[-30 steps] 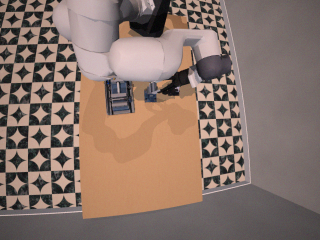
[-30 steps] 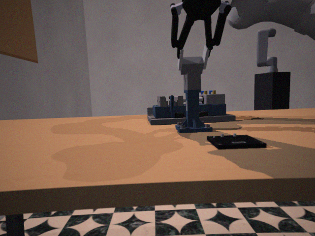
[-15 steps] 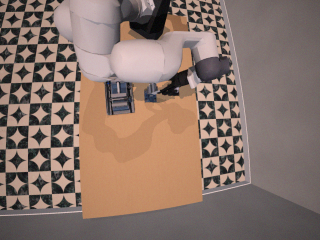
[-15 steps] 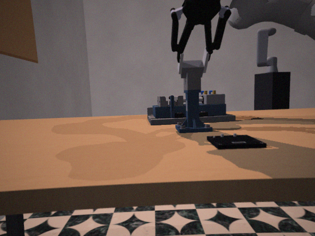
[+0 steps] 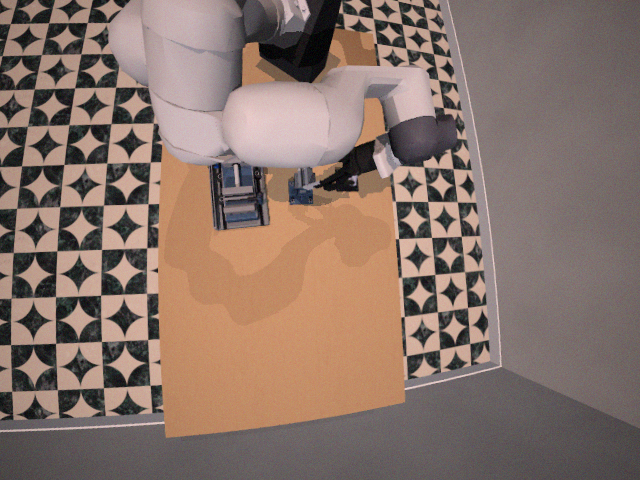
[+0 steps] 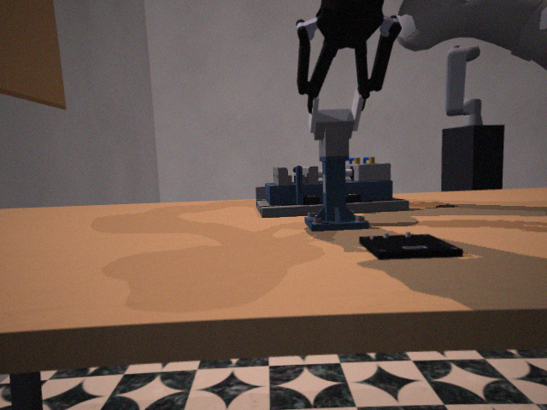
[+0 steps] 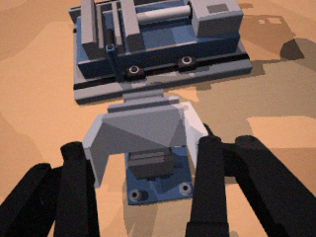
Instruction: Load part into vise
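While my claw [image 5: 316, 184] [image 6: 334, 115] [image 7: 145, 122] grips part [image 6: 334, 116] [image 7: 140, 129] by two opposite sides, I have it at top of V-block stand [image 6: 334, 176] [image 7: 151, 165], upper centre-right of exterior frame; contact beneath, cannot tell. Vise [image 5: 240, 182] [image 6: 287, 194] [image 7: 163, 41] sits beyond, unloaded, top of my wrist frame. Black infeed plate [image 6: 413, 248] lies lower right of exterior frame, bare of part.

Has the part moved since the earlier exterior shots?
Yes, down: the part now sits lower against the blue stand, with less of the grey top showing beneath it.
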